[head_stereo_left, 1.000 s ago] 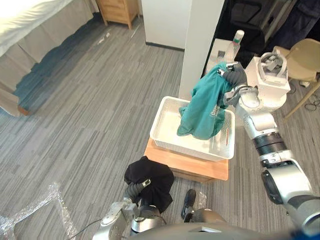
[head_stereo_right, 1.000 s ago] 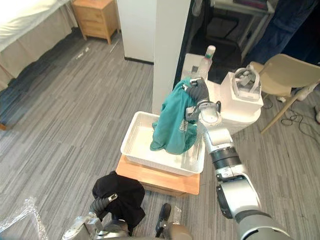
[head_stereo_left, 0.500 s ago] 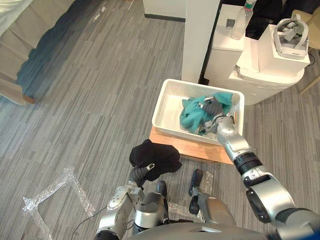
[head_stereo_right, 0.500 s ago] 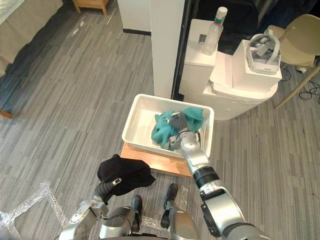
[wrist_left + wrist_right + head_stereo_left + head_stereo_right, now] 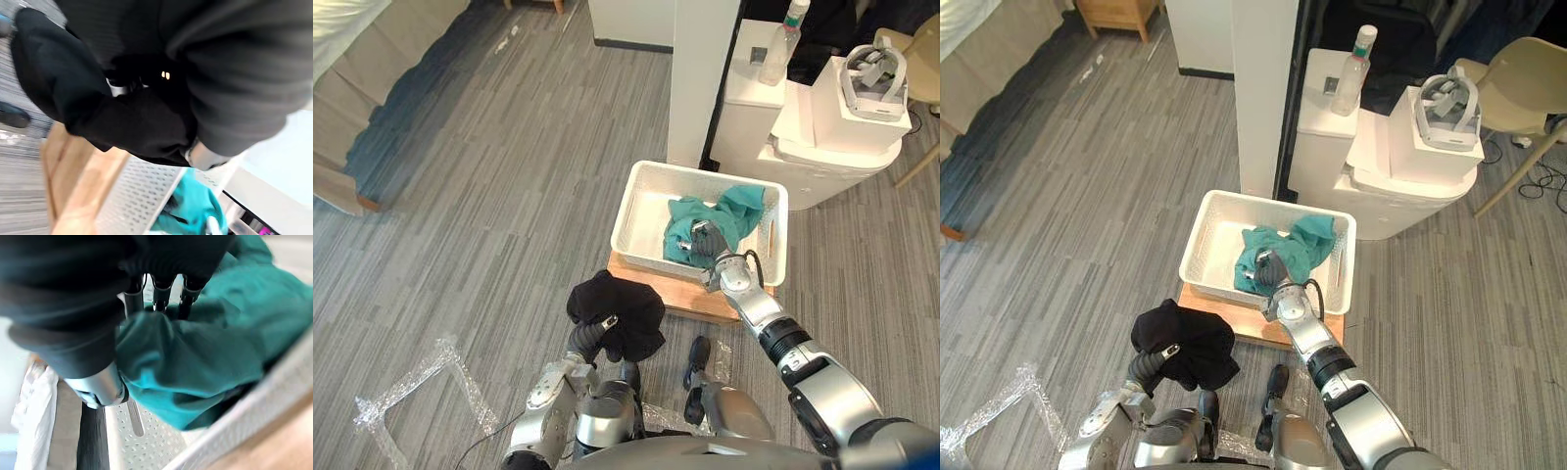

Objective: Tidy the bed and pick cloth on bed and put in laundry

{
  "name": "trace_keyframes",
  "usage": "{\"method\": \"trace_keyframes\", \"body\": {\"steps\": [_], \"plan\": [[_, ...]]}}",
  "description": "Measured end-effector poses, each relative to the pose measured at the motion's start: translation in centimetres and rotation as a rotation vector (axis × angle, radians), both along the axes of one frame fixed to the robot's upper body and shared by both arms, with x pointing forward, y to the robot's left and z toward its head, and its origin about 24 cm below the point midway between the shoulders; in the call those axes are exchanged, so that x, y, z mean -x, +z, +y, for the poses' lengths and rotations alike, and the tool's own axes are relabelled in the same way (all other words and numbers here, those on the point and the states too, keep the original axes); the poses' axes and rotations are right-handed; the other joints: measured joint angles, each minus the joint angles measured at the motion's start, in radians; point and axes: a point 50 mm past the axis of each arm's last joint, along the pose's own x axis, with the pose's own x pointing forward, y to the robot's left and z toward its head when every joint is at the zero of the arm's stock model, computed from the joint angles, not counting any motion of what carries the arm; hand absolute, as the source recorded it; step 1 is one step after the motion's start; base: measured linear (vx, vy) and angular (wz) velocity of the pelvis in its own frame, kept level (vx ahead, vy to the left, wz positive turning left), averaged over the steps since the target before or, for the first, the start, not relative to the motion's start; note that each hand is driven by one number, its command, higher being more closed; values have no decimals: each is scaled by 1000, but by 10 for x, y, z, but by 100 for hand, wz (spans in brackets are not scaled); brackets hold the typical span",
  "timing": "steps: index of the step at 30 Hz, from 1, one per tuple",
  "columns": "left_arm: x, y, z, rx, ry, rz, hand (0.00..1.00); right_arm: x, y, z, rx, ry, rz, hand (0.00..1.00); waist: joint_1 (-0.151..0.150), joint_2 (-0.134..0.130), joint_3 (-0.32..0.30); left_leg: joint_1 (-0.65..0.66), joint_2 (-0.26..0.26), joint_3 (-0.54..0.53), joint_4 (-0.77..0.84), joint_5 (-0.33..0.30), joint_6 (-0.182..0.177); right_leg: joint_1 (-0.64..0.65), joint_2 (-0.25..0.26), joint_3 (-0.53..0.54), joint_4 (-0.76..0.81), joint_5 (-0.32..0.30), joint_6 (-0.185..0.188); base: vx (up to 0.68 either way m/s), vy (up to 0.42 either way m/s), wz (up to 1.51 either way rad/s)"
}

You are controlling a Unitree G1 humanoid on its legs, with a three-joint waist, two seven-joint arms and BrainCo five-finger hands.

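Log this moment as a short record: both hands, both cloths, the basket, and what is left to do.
left hand: low in front of the robot, shut on the black cloth
black cloth: bunched in the left hand, above the floor, short of the basket
right hand: down inside the white basket, letting go of the teal cloth
teal cloth: lying in the basket, just released
white basket: on a low wooden cabinet on the floor
left to do: put the black cloth in the basket
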Motion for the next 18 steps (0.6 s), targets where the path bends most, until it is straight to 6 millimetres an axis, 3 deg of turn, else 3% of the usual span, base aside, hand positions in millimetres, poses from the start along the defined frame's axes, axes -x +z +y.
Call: {"method": "trace_keyframes", "body": {"steps": [6, 15, 18], "plan": [[3, -2, 4, -42, -27, 24, 100, -2, 6, -20, 66, -8, -47, 0, 0, -7, -73, 51, -2, 16, -34, -3, -4, 27, 2, 4, -4, -10, 14, 75, 83, -3], [5, -1, 14, -68, -20, 15, 100, -2, 11, -29, 65, -61, -69, 0, -3, -32, -104, 98, -5, 40, -47, -4, -6, 54, 3, 25, -6, -10, 15, 18, 55, -5], [-4, 23, 10, -68, -31, -114, 100, 1, 7, -55, -5, -214, -41, 0, -4, -31, -107, 97, -5, 50, -45, -5, -5, 49, 4, 36, -6, -10, 15, -17, 21, -10]]}}
